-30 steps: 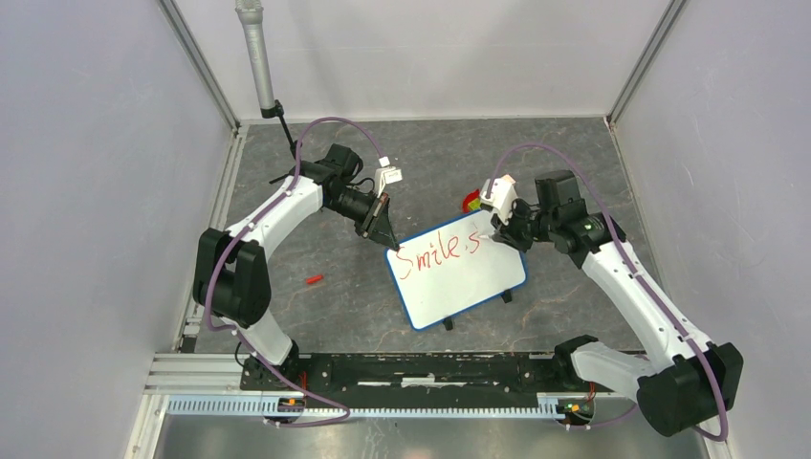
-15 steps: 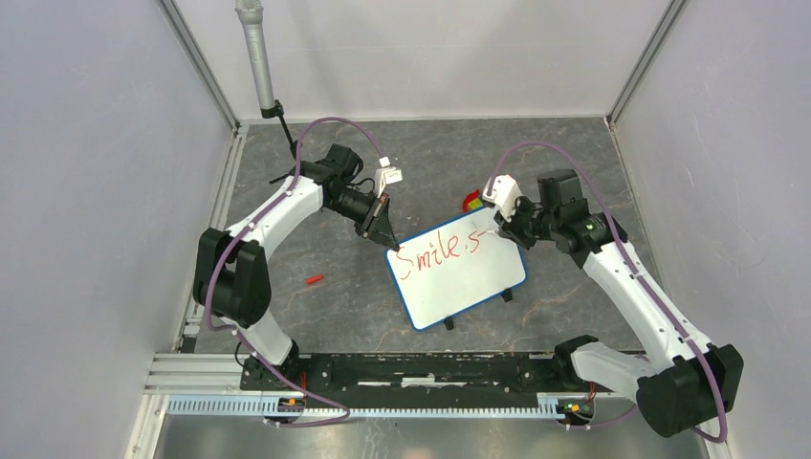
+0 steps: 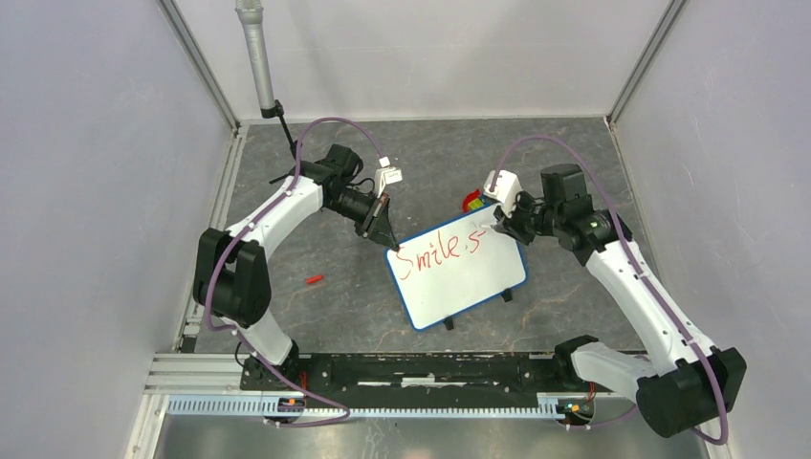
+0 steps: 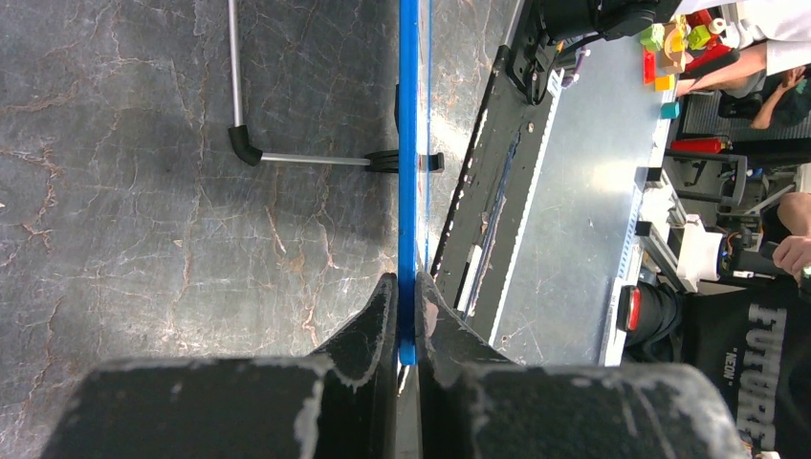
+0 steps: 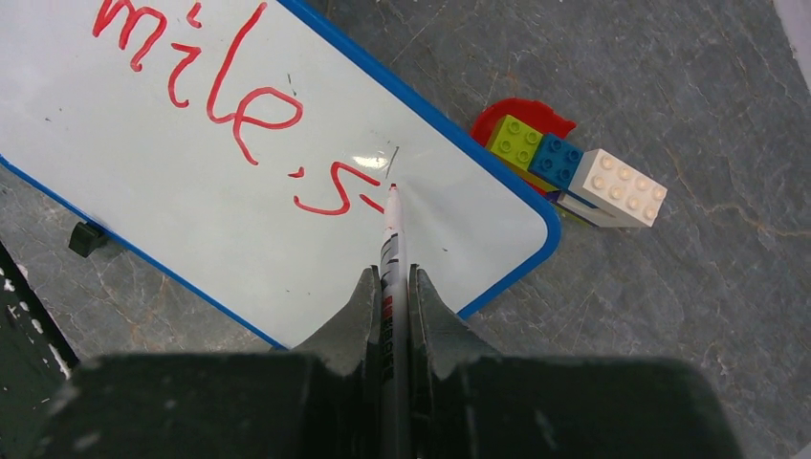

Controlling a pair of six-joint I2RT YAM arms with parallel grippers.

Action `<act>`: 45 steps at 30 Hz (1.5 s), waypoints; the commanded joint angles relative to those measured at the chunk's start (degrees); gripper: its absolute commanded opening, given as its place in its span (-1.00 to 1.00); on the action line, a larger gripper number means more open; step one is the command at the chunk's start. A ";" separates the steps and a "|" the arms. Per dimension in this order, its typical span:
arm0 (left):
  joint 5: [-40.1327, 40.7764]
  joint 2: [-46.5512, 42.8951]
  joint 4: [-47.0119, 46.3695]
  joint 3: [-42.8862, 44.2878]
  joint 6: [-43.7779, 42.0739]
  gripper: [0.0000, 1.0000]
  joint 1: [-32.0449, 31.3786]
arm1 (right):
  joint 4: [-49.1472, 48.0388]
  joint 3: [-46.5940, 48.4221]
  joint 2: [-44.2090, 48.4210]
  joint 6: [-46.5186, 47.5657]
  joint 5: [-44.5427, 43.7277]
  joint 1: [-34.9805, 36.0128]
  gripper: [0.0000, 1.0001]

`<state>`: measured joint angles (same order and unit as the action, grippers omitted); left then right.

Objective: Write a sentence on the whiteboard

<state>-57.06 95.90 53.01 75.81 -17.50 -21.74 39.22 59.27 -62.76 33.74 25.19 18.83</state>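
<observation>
Right wrist view: pinches marker (image 5: 391, 225) in right hand (image 5: 390, 279), just added a dash after "s" in the sentence (image 5: 239, 105), "stay" barely begun. Clamps whiteboard (image 3: 469, 279), middle of tabletop (image 3: 363, 316), at ten o'clock with left hand (image 4: 406, 287).

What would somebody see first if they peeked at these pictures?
Probably the red writing, "Smile, s", slanting across the whiteboard in the middle of the top view. The right pincer grips a marker with its tip just beside the last letter, while the left pincer pinches the board's blue rim. Bright toy blocks sit just beyond the board's far edge.
</observation>
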 commanded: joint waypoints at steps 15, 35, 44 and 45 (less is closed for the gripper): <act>-0.60 0.30 0.16 1.45 -2.51 -0.95 -0.23 | -1.50 -3.28 -0.40 0.67 -1.86 -0.20 -1.00; -0.49 -0.09 0.16 1.18 -2.43 -0.95 -0.19 | -2.15 -3.53 2.08 0.49 -7.64 -0.20 -1.00; -0.20 -0.21 0.15 1.09 -2.37 -0.95 -0.20 | -1.12 -0.18 2.32 -0.21 -5.49 -0.50 -1.00; -0.20 -0.21 0.17 1.13 -2.36 -0.95 -0.19 | -1.09 -0.21 2.37 -0.25 -5.63 -0.54 -1.00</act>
<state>-56.95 96.01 53.01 75.81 -17.56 -21.74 40.12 56.31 -61.25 34.15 20.32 18.65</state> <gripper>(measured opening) 0.118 0.124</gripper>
